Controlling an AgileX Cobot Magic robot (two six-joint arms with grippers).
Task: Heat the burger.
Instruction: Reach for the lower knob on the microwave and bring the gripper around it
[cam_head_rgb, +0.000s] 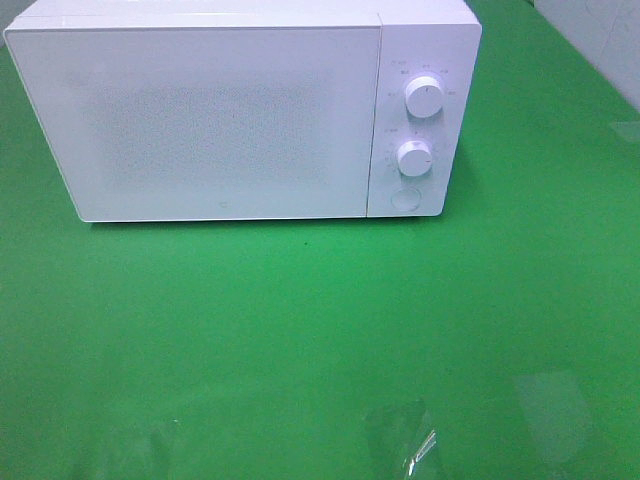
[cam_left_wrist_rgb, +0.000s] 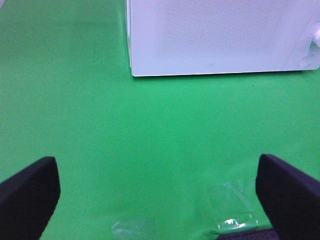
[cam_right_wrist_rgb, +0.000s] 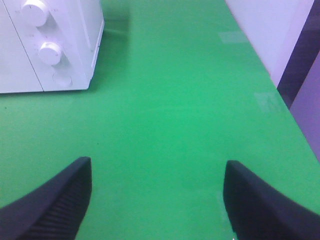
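Black-fingered left gripper (cam_left_wrist_rgb: 159, 197) and right gripper (cam_right_wrist_rgb: 157, 195): jaws wide, empty, poised over near green table (cam_head_rgb: 300, 330), apparently parked clear of the closed white microwave (cam_head_rgb: 240, 115) at far left; burger unseen, perhaps inside.

The burger cannot be seen; the white microwave (cam_head_rgb: 200, 120) stands with door shut.

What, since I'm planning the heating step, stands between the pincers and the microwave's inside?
Only the microwave's shut door. Bare green table lies between it and the open left pincer and right pincer. No burger shows in any view.
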